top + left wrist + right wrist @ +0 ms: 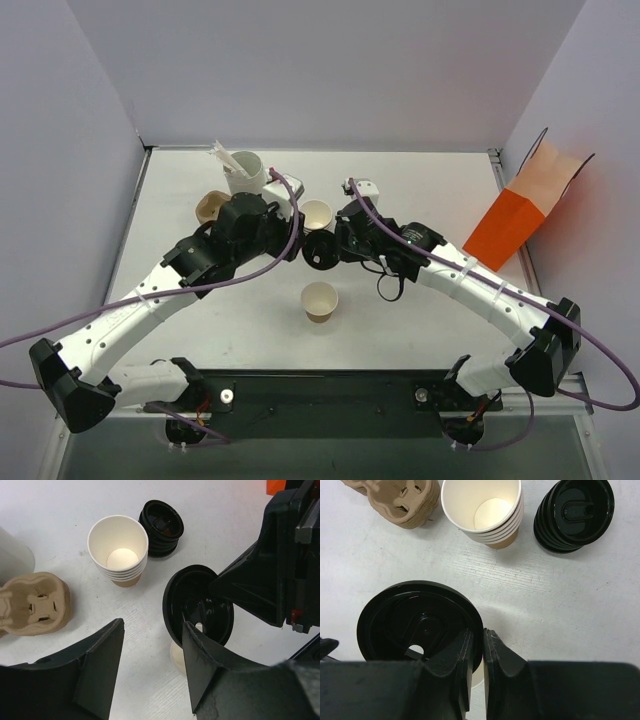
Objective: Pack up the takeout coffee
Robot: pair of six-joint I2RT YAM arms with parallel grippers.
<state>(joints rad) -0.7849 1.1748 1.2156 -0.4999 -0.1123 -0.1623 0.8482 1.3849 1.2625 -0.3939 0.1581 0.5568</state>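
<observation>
Right tool [479,642] is pinching a black lid [415,615] by its rim, jaws nearly together; left tool [152,630] is hanging open and empty beside it. Cup [320,300], tan paper and lidless, is standing upright on the worktop [430,180] close by the held lid. Once capped, the coffee is likely going to handle light but crushable: thin tapered wall, glossy stiff plastic top that may pop off. Gripping gently around the wall below the rolled rim is looking safest. Cup stack [118,555] and lid pile [161,522] are sitting farther back.
</observation>
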